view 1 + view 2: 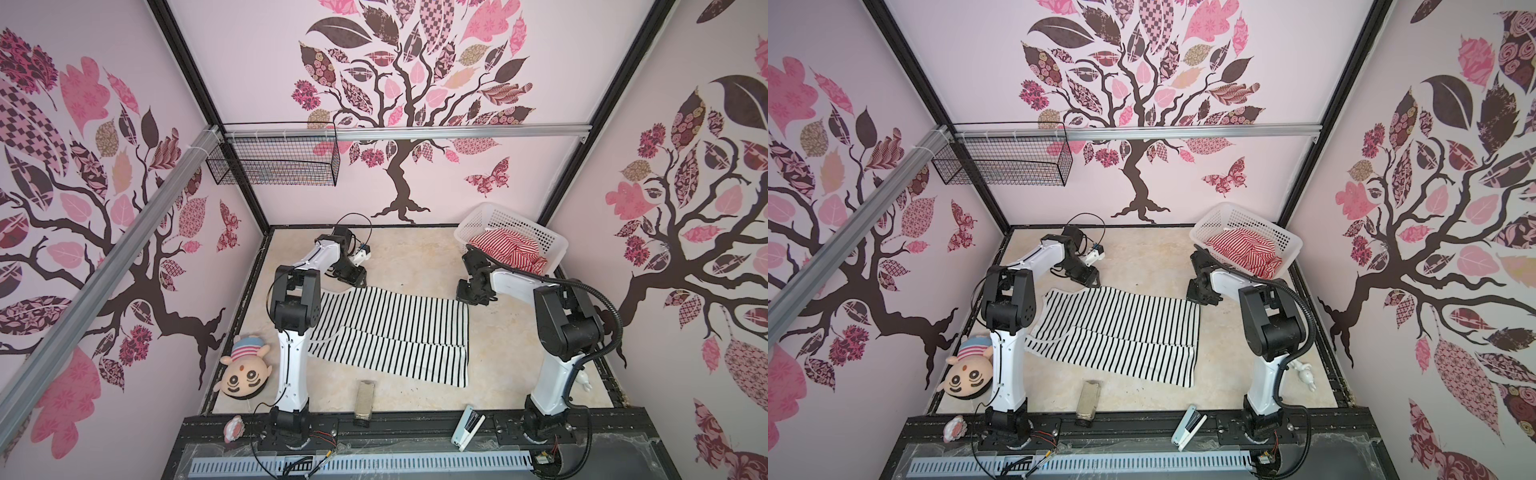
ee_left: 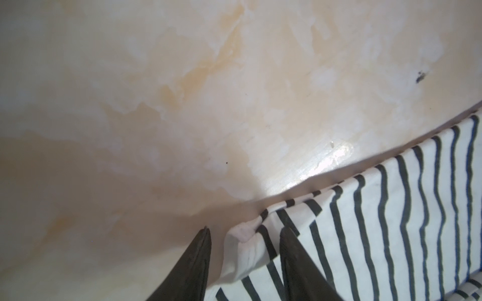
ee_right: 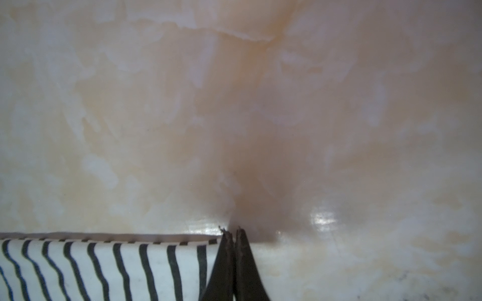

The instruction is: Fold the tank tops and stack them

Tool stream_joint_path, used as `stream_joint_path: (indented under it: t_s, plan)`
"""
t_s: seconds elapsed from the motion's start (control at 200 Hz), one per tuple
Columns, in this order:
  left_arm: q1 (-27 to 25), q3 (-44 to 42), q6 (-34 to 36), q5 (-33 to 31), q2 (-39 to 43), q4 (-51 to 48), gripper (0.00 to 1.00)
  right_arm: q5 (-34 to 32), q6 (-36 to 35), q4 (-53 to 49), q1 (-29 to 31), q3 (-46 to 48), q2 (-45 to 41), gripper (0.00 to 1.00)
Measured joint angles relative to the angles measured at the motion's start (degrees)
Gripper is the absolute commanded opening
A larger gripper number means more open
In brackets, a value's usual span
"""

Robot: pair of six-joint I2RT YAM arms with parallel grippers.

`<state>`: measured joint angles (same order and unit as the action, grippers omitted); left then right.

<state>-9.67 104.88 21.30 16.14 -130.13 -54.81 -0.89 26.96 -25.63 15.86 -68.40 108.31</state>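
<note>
The black-and-white tank top (image 1: 390,332) (image 1: 1121,332) lies spread on the table, its near part folded over. My left gripper (image 1: 356,280) (image 2: 243,230) is at its far left corner. It is open, and a bunched white-trimmed fold of the black-and-white top (image 2: 365,234) sits between the jaws, not pinched. My right gripper (image 1: 471,297) (image 3: 233,230) is shut at the far right corner. The black-and-white top's edge (image 3: 104,260) runs in behind one fingertip. The red-and-white tank top (image 1: 511,249) (image 1: 1246,253) lies crumpled in the white basket (image 1: 498,212).
A plush doll head (image 1: 245,374) lies at the near left beside the left arm. A grey block (image 1: 365,397) and a white stapler-like tool (image 1: 467,426) sit at the front edge. A small white figurine (image 1: 1306,374) lies near the right arm. A black wire basket (image 1: 274,162) hangs on the back wall.
</note>
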Motion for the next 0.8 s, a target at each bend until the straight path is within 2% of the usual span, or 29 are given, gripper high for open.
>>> stream_joint_path:
  t_s: [0.09, 0.22, 0.37, 0.58, 0.8]
  plan:
    - [0.0, 0.07, 0.04, -0.59, -0.09, -0.09, 0.36, 0.02, 0.0, 0.0, 0.0, 0.0, 0.0, 0.0]
    - [0.0, 0.07, 0.22, -0.57, -0.66, -0.04, 0.18, 0.0, -0.02, 0.0, 0.0, 0.0, 0.0, 0.0]
    - [0.0, -0.44, -0.09, -1.14, -0.46, 1.77, 0.05, 0.0, -0.11, 0.0, 0.0, 0.0, -0.04, 0.0]
    - [-0.07, -6.86, -0.37, -2.1, 4.83, 5.95, 0.03, -0.02, -0.2, 1.16, 0.0, 2.01, -1.55, 0.0]
    - [-0.09, -11.43, -0.31, -1.92, 12.13, 8.33, 0.04, 0.07, -0.17, 1.31, 0.04, 6.1, -8.46, 0.0]
